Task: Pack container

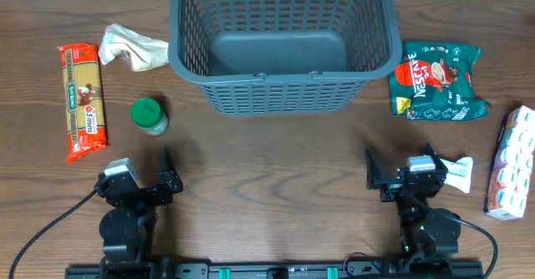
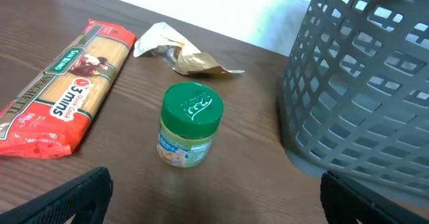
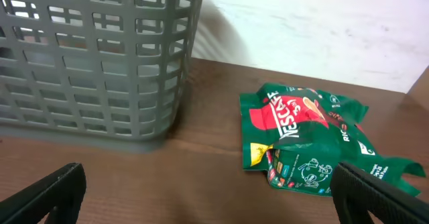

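The grey-blue slotted container [image 1: 284, 77] stands empty at the table's back centre; it also shows in the left wrist view [image 2: 355, 90] and the right wrist view [image 3: 100, 63]. A green-lidded jar [image 1: 149, 116] [image 2: 190, 125] stands ahead of my left gripper [image 1: 142, 175] [image 2: 214, 197], which is open and empty near the front edge. A green Nescafe bag [image 1: 439, 80] [image 3: 308, 140] lies right of the container, ahead of my right gripper [image 1: 401, 166] [image 3: 214, 197], also open and empty.
A red spaghetti pack [image 1: 84, 102] [image 2: 64, 93] lies at the left, a crumpled beige packet [image 1: 129, 49] [image 2: 177, 49] behind it. A white and blue box [image 1: 512, 162] lies at the right edge, a small white packet [image 1: 456, 175] beside the right arm.
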